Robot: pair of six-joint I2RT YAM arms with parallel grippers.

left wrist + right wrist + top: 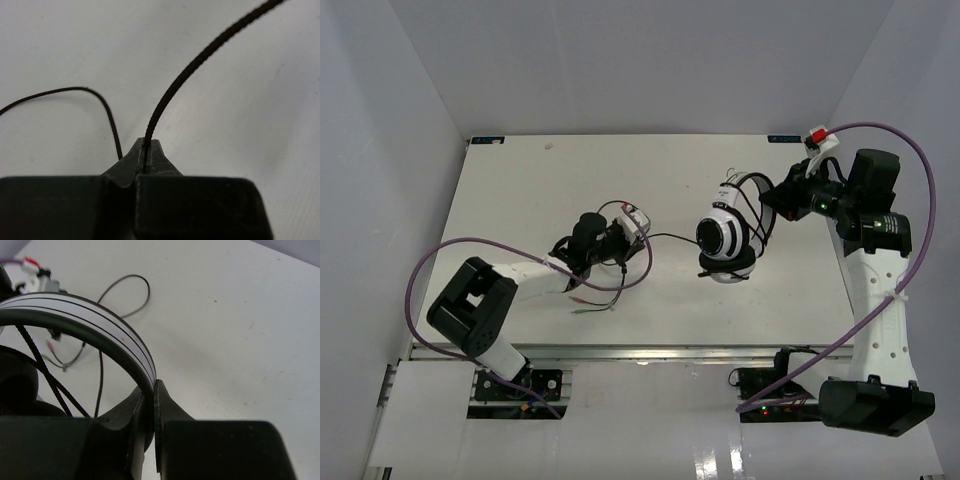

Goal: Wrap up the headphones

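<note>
Left jaws pinch the thin black cable (pixel 151 125) — right jaws clamp the headphones (pixel 725 238) by their white headband (pixel 110 322).

We stretch our left arm (pixel 525 275) out low and toward the right, and the left gripper (pixel 146 147) is pinched tight on the cable (pixel 200 62). Our right arm (pixel 880 300) stands up from its base, wrist bent leftward, with the right gripper (pixel 152 392) clamped on the band of the headphones (pixel 100 325).
</note>
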